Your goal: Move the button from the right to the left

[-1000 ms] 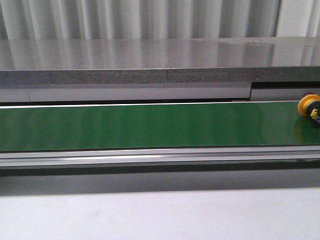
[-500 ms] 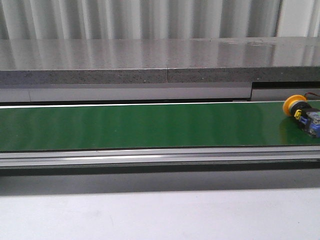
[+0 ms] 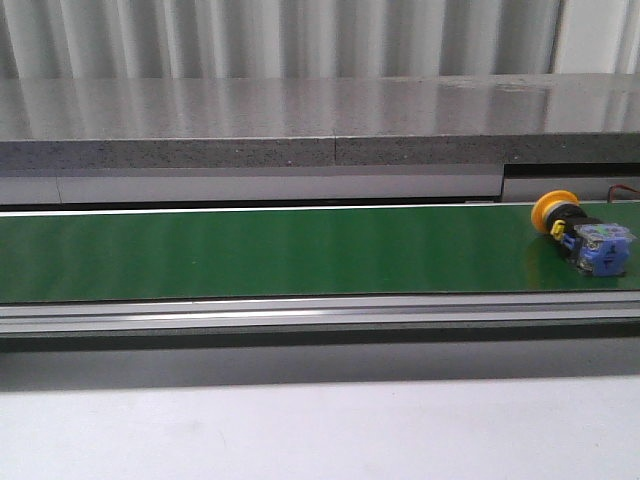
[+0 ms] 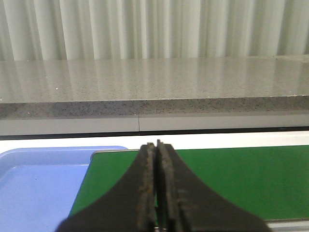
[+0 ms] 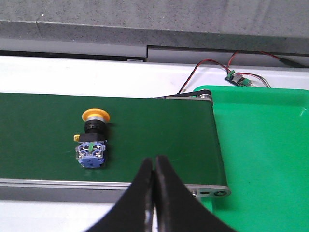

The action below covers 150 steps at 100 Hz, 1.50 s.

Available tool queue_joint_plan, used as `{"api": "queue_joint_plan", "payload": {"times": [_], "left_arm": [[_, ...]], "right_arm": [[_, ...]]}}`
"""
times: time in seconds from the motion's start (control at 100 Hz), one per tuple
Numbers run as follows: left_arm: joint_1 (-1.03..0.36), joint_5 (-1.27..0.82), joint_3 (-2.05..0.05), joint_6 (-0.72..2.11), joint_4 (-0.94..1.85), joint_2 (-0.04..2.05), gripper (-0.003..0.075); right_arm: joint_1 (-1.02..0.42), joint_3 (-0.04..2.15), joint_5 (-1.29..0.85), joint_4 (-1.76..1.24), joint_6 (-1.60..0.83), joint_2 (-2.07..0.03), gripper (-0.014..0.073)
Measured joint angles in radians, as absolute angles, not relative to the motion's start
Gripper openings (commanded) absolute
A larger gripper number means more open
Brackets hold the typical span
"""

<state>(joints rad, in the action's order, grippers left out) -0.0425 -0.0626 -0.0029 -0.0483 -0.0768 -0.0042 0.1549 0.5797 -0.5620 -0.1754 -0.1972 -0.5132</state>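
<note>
**Button lies on its side near the right end of the belt, both grippers closed and empty**

Nearest to the front camera is a pale grey table surface [image 3: 320, 430], bare in this view. Behind it runs a silver metal rail [image 3: 320, 312], the near edge of a long green conveyor belt [image 3: 250, 250] that crosses the picture from left to right.

The button, a small push-button with a round orange-yellow cap, a black collar and a blue-violet boxy block [image 3: 582, 235], lies on its side on the belt close to the right edge of the front view. The cap points toward the far side and a little left, and the blue block toward the near side. Nothing touches it.

In the right wrist view the same button [image 5: 92, 137] lies on the belt ahead of the black right gripper [image 5: 154, 166]. The two fingers of this gripper are pressed together and hold nothing. They are well apart from the button. Beside the belt end there is a green plastic tray [image 5: 263, 145], and beyond it a small circuit board with red and black wires [image 5: 236, 77].

In the left wrist view the black left gripper [image 4: 156, 154] has its fingers also pressed together, with nothing between them. Beyond it are the belt and a light blue plastic tray [image 4: 38, 183] at the belt end.

Farthest back there is a grey speckled stone ledge [image 3: 300, 120], and behind it a pale corrugated wall [image 3: 280, 35].
</note>
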Motion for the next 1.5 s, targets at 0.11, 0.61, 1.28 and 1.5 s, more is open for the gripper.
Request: {"api": "queue_joint_plan", "payload": {"times": [0.11, 0.61, 1.28, 1.5], "left_arm": [[-0.043, -0.063, -0.003, -0.048, -0.077, -0.004, -0.002], [-0.043, 0.0, -0.003, -0.048, 0.008, -0.004, -0.002], [-0.043, -0.49, -0.487, -0.048, 0.099, 0.313, -0.002], [-0.043, -0.757, -0.677, -0.048, 0.095, 0.544, -0.002]], "right_arm": [[0.155, 0.58, -0.562, -0.175, -0.197, -0.513, -0.0068], [0.155, 0.58, -0.563, -0.175, -0.197, -0.513, -0.0068], [0.155, 0.58, -0.563, -0.175, -0.197, -0.513, -0.0068], [0.155, 0.58, -0.563, -0.175, -0.197, -0.513, -0.0067]]}}
